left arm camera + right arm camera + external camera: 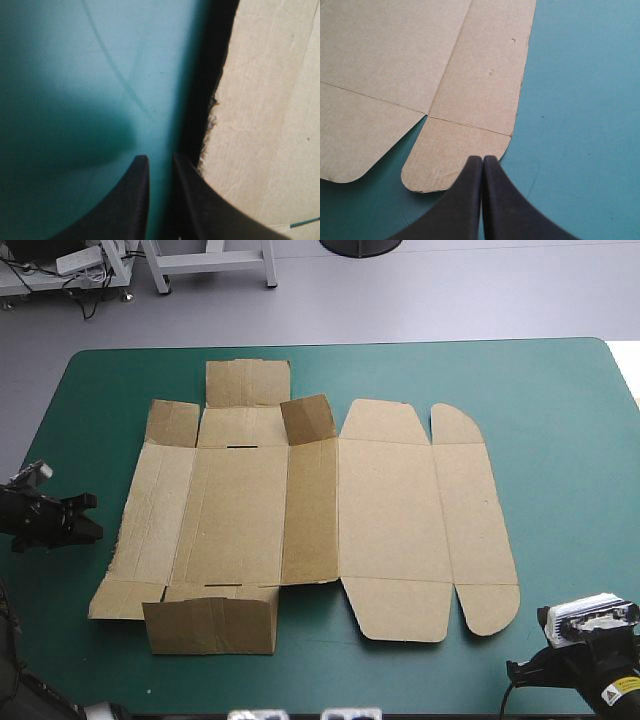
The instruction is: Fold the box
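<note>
The brown box point(390, 510) lies as a cut sheet spread almost flat across the middle of the teal-green table. A small flap point(308, 420) at the far side and a wide flap point(210, 625) at the near side stand tilted up. My left gripper point(90, 517) rests low, just off the sheet's left edge. In the left wrist view this gripper point(161, 159) is slightly open, with a thin slit between the tips and the board point(270, 125) beside it. My right gripper point(514, 670) is shut near the front right. The right gripper's tips point(483, 157) meet over bare cover beside the rounded corner flap point(455, 155).
Bare teal-green cover point(570, 440) stretches to the right of the sheet and along the far edge. A narrower strip of cover point(80, 420) lies between the sheet and the table's left edge.
</note>
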Motion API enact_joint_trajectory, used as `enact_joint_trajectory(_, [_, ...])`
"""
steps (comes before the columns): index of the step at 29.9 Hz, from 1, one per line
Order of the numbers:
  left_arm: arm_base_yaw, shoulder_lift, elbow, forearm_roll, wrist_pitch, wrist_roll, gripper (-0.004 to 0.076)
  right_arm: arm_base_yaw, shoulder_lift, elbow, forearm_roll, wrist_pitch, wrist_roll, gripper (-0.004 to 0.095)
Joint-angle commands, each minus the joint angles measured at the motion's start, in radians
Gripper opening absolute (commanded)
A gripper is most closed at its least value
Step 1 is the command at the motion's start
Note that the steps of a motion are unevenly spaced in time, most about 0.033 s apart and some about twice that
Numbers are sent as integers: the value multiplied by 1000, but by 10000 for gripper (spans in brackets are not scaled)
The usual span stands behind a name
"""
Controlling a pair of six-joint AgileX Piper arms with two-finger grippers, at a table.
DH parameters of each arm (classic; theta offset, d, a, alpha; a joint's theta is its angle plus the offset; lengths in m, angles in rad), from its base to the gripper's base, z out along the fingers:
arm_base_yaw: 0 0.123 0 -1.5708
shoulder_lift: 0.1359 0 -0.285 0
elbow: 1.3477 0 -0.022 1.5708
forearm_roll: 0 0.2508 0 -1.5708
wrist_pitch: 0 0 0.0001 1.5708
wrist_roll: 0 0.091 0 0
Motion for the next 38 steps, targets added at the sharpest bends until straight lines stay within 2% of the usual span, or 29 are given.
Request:
enact_joint_trajectory(1, [-59,-35,-23,-36,98,-5,307,4,12,-23,2,-63,-5,-13])
enact_joint_trajectory(3, [-91,-35,-21,-31,98,-5,383,4,12,-23,2,-63,-5,-13])
enact_joint_trajectory(5, [-118,-35,-21,-20,98,-5,409,4,12,-23,2,-63,-5,-13])
enact_joint_trajectory(24, [-176,-24,-17,-6,98,-95,408,4,12,-23,2,-61,-5,-13])
enact_joint_trajectory(34, [-253,36,55,-25,98,-110,408,4,12,-23,2,-61,-5,-13])
enact_joint_trajectory(38, [-253,41,64,-94,98,-110,370,4,12,-23,2,-59,-5,-13])
